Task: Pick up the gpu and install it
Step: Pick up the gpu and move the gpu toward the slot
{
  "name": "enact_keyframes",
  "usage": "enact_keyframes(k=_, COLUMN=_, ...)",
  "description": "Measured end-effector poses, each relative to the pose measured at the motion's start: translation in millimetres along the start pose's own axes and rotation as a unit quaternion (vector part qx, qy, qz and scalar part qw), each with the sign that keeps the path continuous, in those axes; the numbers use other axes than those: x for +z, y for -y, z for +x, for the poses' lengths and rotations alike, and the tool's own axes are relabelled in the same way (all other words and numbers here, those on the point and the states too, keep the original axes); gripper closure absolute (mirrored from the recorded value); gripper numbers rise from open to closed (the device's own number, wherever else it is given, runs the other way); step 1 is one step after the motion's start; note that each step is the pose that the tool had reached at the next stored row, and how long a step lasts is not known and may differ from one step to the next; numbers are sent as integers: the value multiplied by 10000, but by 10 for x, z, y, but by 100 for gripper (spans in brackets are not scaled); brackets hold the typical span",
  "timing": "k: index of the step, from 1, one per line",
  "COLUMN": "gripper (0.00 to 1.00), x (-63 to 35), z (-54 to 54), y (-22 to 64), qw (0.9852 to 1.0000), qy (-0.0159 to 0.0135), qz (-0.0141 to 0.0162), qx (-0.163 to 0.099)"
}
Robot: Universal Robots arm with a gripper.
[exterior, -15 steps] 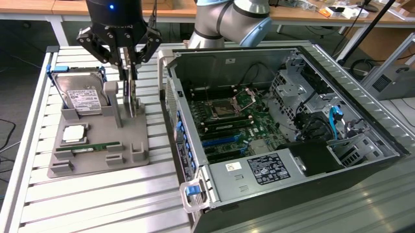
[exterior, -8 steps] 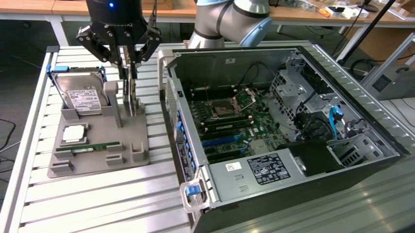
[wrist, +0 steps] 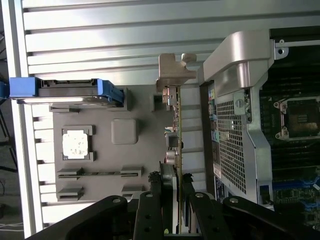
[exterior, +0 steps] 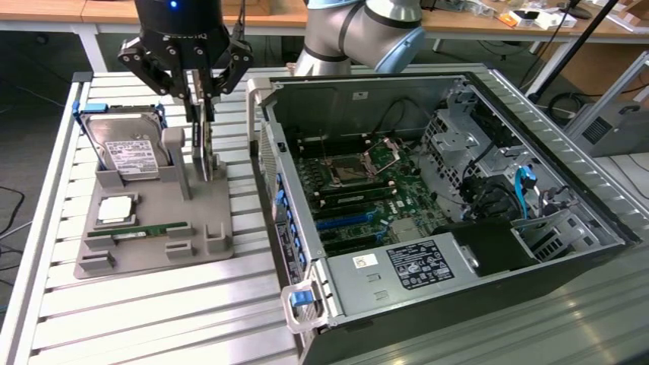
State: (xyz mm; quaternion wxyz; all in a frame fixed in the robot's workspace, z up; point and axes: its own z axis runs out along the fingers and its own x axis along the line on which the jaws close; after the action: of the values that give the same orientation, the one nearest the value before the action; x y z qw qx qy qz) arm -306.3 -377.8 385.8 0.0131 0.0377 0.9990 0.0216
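gpu (exterior: 207,152) 1 | hard drive (exterior: 127,148) 1 | processor (exterior: 117,209) 1 | computer case (exterior: 355,95) 1

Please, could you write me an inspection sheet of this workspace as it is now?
Surface: slatted metal table, grey fixture on it.
Job's things: gpu upright in the air above the fixture; open computer case beside.
Clutter: hard drive, processor chip, RAM stick, all in the fixture.
Grippers: claw closed on the gpu's top edge.
Cables: blue cable inside the case.
Surroundings: wooden benches behind.
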Motion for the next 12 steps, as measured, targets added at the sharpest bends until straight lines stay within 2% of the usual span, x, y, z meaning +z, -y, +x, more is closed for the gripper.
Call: enact_keyframes(k=12, gripper=73, x=-53, z=-1, y=-3, qw=10000, qy=0, qz=0, qx=0)
